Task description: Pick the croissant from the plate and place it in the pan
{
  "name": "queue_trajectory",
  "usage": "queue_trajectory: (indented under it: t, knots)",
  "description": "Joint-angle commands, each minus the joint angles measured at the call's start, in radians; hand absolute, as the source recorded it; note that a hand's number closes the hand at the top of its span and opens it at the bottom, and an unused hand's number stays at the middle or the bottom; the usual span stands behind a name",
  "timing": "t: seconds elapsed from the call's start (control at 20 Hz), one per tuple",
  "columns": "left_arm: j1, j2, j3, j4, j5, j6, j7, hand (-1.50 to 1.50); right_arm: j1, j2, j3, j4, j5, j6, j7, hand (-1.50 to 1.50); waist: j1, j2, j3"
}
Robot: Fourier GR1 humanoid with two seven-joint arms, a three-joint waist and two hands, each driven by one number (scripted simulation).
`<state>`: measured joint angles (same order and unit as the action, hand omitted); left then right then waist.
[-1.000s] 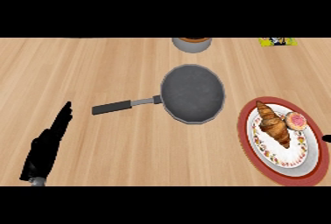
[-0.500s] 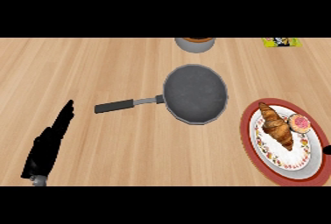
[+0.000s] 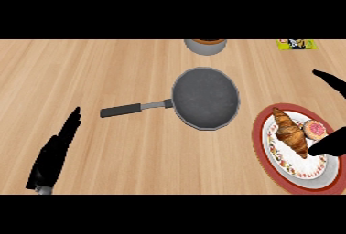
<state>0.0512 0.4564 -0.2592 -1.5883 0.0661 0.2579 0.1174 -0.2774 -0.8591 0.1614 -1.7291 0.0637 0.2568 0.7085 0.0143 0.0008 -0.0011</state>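
The whole view is filled by a wooden counter [image 3: 101, 68], pale and warm in tone, its grain seen running from near to far in long, slightly darker streaks. The surface is lit evenly from edge to edge. At the far edge a round grey container [image 3: 205, 45] is cut off by the view's upper limit (only its near rim and a brownish inside can be made out). Further right, a small yellow packet [image 3: 296, 44] with dark print is seen lying flat, likewise cut off.

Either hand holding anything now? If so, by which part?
Nothing is held. The croissant lies on the plate; the right hand is open beside it, the left hand open at lower left.
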Motion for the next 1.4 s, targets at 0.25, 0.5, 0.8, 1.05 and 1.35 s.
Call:
queue_trajectory:
  t: [0.25,0.5,0.8,1.05,1.35]
  knots:
    - [-0.054,-0.016,0.058,0.044,-0.004,-0.043,0.026,0.0,-0.169,0.086,0.119,0.072,0.059,0.197,0.208,-1.5,-0.004,0.002,0.0]
    - [0.018,-0.045,0.043,0.015,-0.041,-0.031,-0.003,0.0,-0.131,0.13,0.151,0.049,0.08,0.244,0.308,-1.5,-0.011,-0.001,0.0]
    - [0.013,-0.039,0.094,0.032,-0.028,-0.078,-0.02,0.0,-0.153,0.173,0.155,0.102,0.087,0.293,0.307,-1.5,-0.011,-0.001,0.001]
    - [0.016,-0.063,0.085,0.021,-0.058,-0.072,0.004,0.0,-0.16,0.193,0.167,0.178,0.163,0.3,0.311,-1.5,-0.011,-0.001,0.001]
    - [0.025,-0.077,0.08,-0.069,-0.089,-0.072,0.06,0.0,-0.171,0.226,0.164,0.242,0.222,0.319,0.3,-1.5,-0.008,-0.002,0.001]
